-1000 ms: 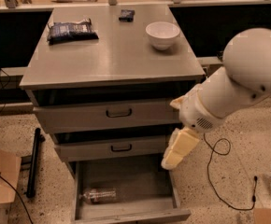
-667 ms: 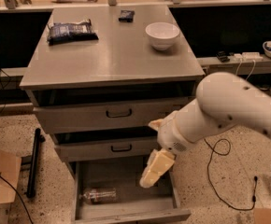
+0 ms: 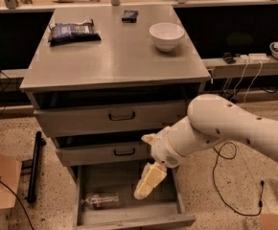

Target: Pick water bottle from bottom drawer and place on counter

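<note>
The water bottle lies on its side in the open bottom drawer, near the drawer's left side. My gripper hangs at the end of the white arm over the drawer's middle right, to the right of the bottle and a little above it, not touching it. The counter is the grey top of the cabinet, above the two closed drawers with black handles.
On the counter stand a white bowl, a dark snack bag and a small dark object. A cardboard box and a black bar are on the floor at left. Cables trail at right.
The arm has swung left and down, bringing the gripper from beside the cabinet's right front to over the open bottom drawer. The bottle has not moved.
</note>
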